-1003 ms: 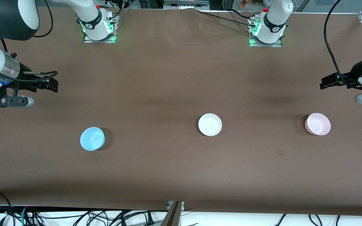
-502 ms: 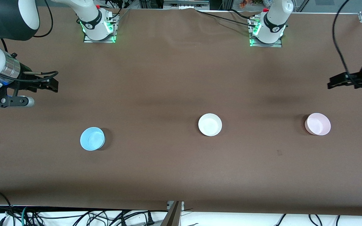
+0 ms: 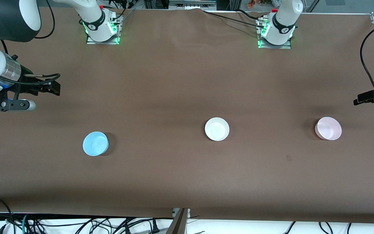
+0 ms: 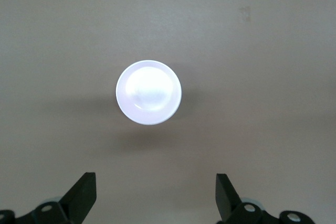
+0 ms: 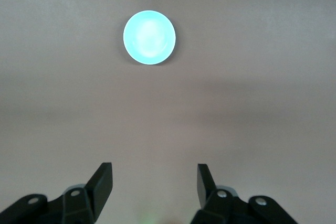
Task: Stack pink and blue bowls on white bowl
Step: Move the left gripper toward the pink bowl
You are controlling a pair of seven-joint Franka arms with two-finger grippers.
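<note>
Front view: pink bowl (image 3: 328,128), blue bowl (image 3: 95,143), white bowl (image 3: 217,129) sit apart, upright; both grippers' fingers spread.

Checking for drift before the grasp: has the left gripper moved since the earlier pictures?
Yes. The left gripper has slid outward and lower in the front view, relative to the unmoved pink bowl.

Right end effector (image 5: 155,184) spread wide above table, blue bowl (image 5: 149,37) upright

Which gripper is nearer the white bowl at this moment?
Left, judging by the front view. The left gripper is up in the air near the pink bowl, toward the left arm's end from the white bowl. The right gripper hangs toward the right arm's end, near the blue bowl.
</note>
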